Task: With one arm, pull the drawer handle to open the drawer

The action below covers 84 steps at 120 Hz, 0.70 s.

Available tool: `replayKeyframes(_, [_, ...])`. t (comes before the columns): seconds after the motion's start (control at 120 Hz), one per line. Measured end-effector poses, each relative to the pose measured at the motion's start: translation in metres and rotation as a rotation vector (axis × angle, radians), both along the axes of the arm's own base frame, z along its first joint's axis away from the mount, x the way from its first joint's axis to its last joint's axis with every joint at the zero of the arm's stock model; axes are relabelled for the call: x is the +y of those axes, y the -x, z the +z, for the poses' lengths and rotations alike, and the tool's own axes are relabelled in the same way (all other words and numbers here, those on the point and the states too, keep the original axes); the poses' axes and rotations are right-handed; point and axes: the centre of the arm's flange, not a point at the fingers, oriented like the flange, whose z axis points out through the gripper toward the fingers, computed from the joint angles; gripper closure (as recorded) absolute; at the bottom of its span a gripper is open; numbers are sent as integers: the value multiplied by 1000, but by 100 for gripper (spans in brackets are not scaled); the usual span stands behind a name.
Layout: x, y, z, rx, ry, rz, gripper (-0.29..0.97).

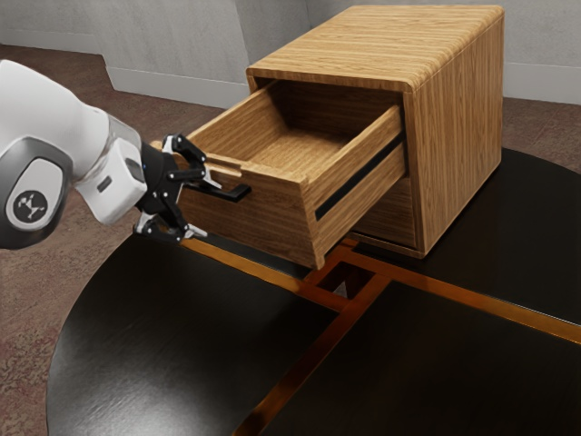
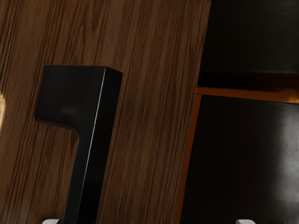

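Broadly, we work at a dark round table point(image 1: 472, 363) crossed by orange inlay strips, which carries the wooden cabinet point(image 1: 454, 136) toward its far side so that the drawer has free tabletop to slide out over. The drawer point(image 1: 263, 218) stands drawn well out of the cabinet's upper opening, its bare wooden inside open to view; we judge the pull to be essentially done.

The black bar handle point(image 1: 234, 192) sits on the drawer's front face, around its middle, and we came in from the exterior view's left.

Our gripper point(image 1: 204, 209) is at that handle with its fingers spread wide, one above and one below. In the wrist view the handle point(image 2: 88, 140) lies near one fingertip and well apart from the other, so we read the fingers as released, not clamping.
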Motion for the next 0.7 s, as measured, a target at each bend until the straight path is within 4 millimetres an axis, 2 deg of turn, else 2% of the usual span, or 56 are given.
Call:
replayKeyframes(0.25, [3, 19, 0, -8, 10, 10, 25])
replayKeyframes(0.417, [-1, 23, 7, -21, 5, 8, 11])
replayKeyframes(0.467, [-16, 34, 33, -71, -8, -18, 9])
replayKeyframes(0.583, [-73, 87, 123, -174, -55, -70, 5])
replayKeyframes(0.617, [-85, 96, 131, -139, -39, -49, 4])
replayKeyframes(0.642, [-105, 102, 132, -97, -33, -40, 4])
replayKeyframes(0.7, [-138, 107, 124, 9, -22, 6, 3])
